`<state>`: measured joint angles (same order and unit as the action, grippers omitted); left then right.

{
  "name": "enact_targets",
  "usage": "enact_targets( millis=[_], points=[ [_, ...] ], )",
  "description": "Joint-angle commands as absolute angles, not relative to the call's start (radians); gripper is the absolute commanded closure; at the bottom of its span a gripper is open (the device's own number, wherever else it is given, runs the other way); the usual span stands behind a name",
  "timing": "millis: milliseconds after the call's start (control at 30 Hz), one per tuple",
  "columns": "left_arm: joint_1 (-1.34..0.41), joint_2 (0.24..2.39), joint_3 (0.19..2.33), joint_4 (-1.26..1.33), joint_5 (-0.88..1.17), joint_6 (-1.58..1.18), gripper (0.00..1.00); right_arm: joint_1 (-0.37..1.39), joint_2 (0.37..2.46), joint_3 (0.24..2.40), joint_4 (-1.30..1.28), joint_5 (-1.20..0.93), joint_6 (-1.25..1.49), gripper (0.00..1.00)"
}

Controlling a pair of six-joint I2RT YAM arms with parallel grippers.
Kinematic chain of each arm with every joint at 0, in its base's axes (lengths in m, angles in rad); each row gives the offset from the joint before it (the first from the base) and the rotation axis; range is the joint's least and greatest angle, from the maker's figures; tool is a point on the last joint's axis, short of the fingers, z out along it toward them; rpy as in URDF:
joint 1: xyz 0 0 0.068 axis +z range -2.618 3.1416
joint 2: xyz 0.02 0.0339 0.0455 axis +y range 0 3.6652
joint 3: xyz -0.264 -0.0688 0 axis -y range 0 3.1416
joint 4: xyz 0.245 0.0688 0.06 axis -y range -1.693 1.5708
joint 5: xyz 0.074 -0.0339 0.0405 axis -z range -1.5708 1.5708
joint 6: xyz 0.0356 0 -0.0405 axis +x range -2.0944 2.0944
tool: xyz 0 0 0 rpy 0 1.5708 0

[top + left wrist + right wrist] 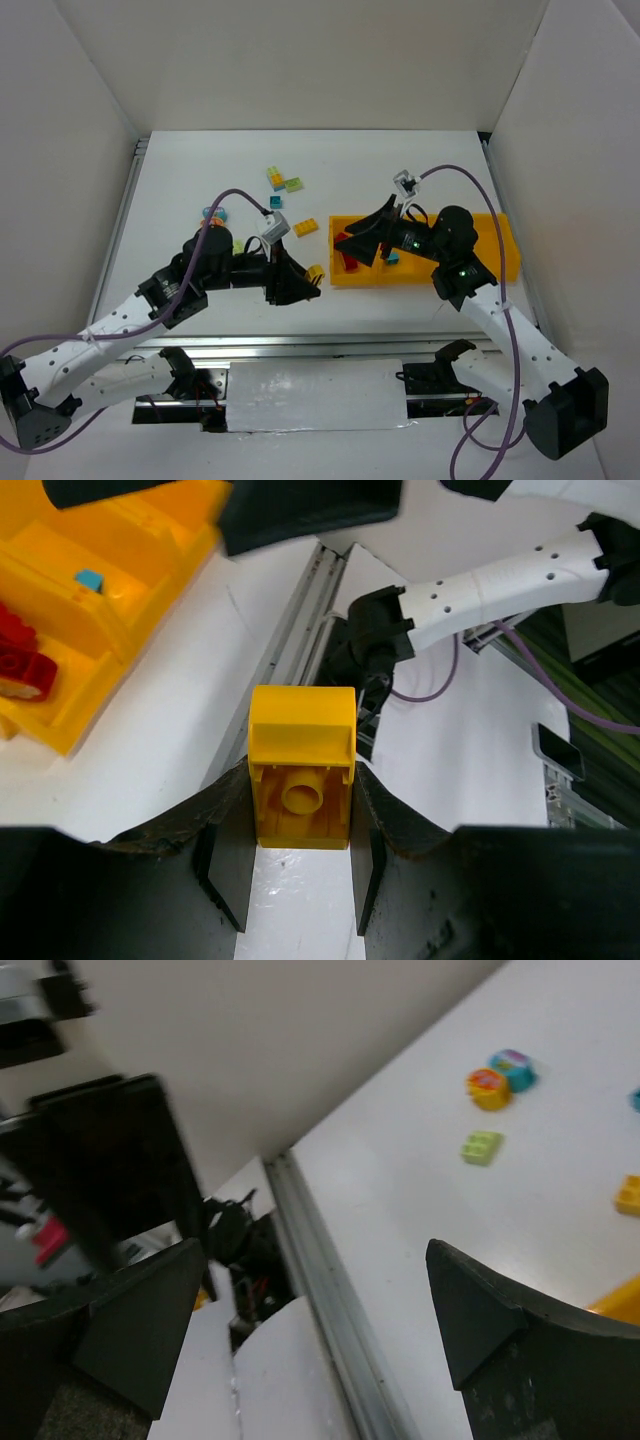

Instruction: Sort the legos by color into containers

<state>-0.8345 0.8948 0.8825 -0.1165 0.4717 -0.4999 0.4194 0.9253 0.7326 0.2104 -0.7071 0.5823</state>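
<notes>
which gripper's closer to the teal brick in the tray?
Right. The right gripper hangs open over the tray's left end, just left of the teal brick. The left gripper is off the tray, beyond its left wall, holding a yellow brick.

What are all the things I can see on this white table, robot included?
Table: one, white, under everything.
Tray: one, yellow-orange, right of centre.
Red bricks: at least two, in the tray's end compartment.
Teal brick: one, in the next compartment.
Loose bricks: several, teal, yellow, green and orange, scattered left of the tray.
Yellow brick: one, gripped.
Cables: two, purple, one per arm.
Left end effector: black, shut on the yellow brick.
Right end effector: black, open, above the tray's left end.
</notes>
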Motion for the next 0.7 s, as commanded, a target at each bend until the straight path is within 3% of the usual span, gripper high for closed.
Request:
enact_targets(
  millis=[0,200,467,567,633,667],
  points=[
    [-0.830,0.908,0.868,0.021,0.578,-0.531,1.00,0.429,0.865,0.663,0.506,-0.961,0.707,0.00],
    [-0.830,0.936,0.864,0.075,0.636,-0.543,1.00,0.485,0.847,0.646,0.574,-1.002,0.765,0.01],
    [-0.830,0.954,0.861,0.100,0.643,-0.554,1.00,0.629,0.893,0.635,0.647,-0.973,0.782,0.11],
    [-0.830,0.956,0.862,0.100,0.640,-0.554,1.00,0.649,0.891,0.620,0.684,-0.971,0.798,0.22],
    [-0.830,0.957,0.861,0.107,0.646,-0.558,1.00,0.656,0.893,0.621,0.681,-0.969,0.792,0.39],
    [-0.830,0.959,0.861,0.109,0.647,-0.558,1.00,0.657,0.896,0.623,0.683,-0.969,0.792,0.71]
  ],
)
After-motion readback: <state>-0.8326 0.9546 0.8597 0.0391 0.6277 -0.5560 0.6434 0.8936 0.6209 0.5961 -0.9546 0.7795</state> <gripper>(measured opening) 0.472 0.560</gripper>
